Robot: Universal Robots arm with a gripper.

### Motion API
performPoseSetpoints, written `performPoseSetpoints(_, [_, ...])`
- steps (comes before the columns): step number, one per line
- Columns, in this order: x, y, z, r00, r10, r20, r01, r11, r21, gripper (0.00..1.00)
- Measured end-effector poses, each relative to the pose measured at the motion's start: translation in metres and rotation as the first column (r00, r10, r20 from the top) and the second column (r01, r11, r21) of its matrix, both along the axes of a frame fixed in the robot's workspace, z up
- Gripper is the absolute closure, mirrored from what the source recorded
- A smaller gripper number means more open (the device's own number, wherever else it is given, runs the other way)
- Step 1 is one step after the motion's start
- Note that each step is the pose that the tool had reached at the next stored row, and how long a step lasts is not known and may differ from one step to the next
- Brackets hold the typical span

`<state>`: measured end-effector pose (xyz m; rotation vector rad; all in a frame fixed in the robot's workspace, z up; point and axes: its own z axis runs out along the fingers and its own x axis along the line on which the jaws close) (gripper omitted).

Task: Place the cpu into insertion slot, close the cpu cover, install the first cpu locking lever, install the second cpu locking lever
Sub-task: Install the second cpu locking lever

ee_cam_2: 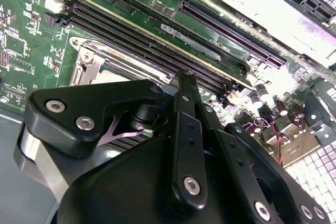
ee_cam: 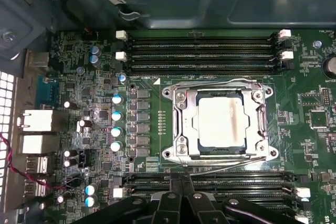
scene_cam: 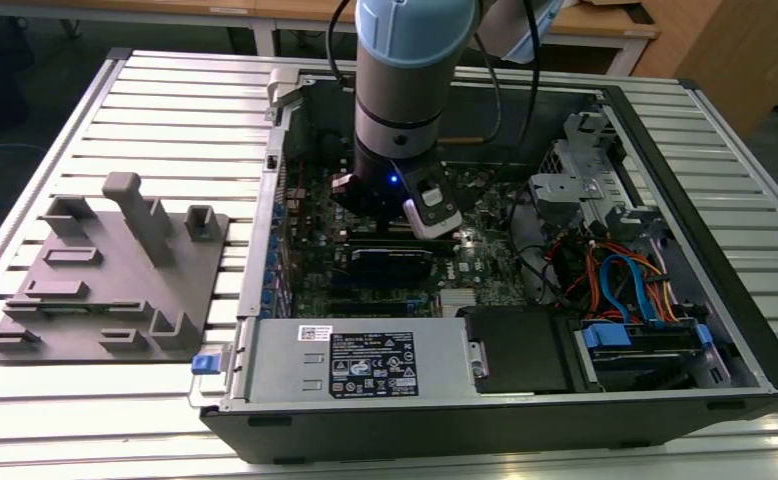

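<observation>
Arm (scene_cam: 409, 90): reaches down into the open case (scene_cam: 709, 300), centre of the exterior view.
Gripper (ee_cam: 181, 181): fingers together, empty, low centre of the first wrist view, over the memory slots (ee_cam: 210, 182).
Cpu (ee_cam: 220, 120): seated in the slot (ee_cam: 181, 121), right of centre in the first wrist view.
Cover (ee_cam: 256, 124): lies flat around the cpu.
Levers (ee_cam: 231, 165): thin wires the upper lying along the socket edge, the lower angling out over the memory slots.

1. A slatted metal table (scene_cam: 162, 110) carries everything.
2. An open computer case (scene_cam: 523, 400) lies flat on it.
3. A grey fixture plate (scene_cam: 102, 290) rests beside the case, toward the exterior view's left.
</observation>
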<state>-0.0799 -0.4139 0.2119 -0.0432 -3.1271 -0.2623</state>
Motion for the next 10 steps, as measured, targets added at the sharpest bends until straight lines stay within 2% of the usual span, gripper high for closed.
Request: performPoseSetpoints(10, [-0.0002,0.0018,-0.0003,1.0000,0.000,-0.0001,0.000,1.0000,0.0002,0.89])
